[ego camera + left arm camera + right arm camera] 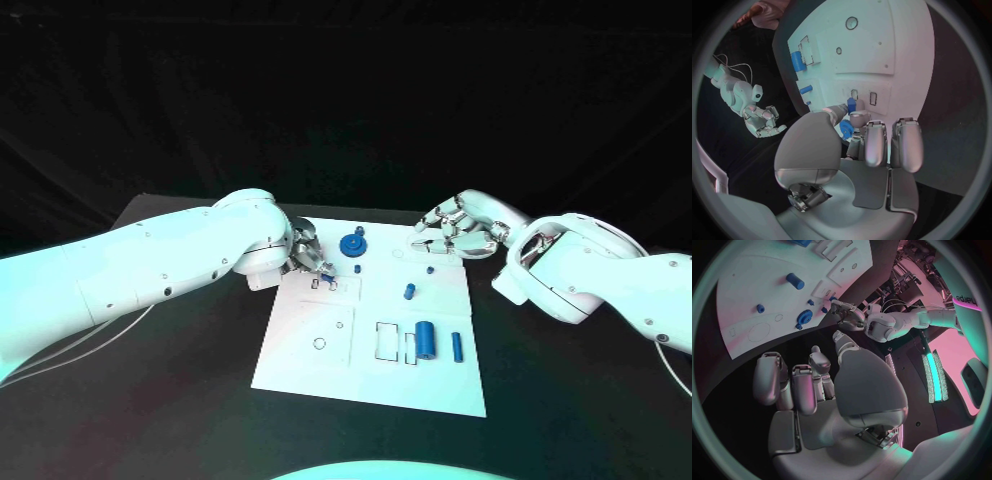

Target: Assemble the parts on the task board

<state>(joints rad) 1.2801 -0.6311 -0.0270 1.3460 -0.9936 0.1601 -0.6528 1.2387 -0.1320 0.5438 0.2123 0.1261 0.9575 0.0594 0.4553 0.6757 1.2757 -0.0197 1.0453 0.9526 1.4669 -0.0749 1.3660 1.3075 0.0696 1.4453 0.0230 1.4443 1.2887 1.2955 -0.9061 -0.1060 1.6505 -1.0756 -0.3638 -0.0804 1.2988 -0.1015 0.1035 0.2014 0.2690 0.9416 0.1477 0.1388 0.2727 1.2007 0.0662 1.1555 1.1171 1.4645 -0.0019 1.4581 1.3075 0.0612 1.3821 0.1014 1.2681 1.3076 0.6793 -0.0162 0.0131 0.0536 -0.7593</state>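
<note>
Left hand [307,258] pinches a small blue plastic peg [851,104] just above a slot on the white task board [332,360], insertion step by my read, next needs aligning and pressing down; right hand [459,232] idle, released.

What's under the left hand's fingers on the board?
The left hand holds a small blue part at its fingers, just above small rectangular slots in the task board. The board beneath its palm is covered.
</note>
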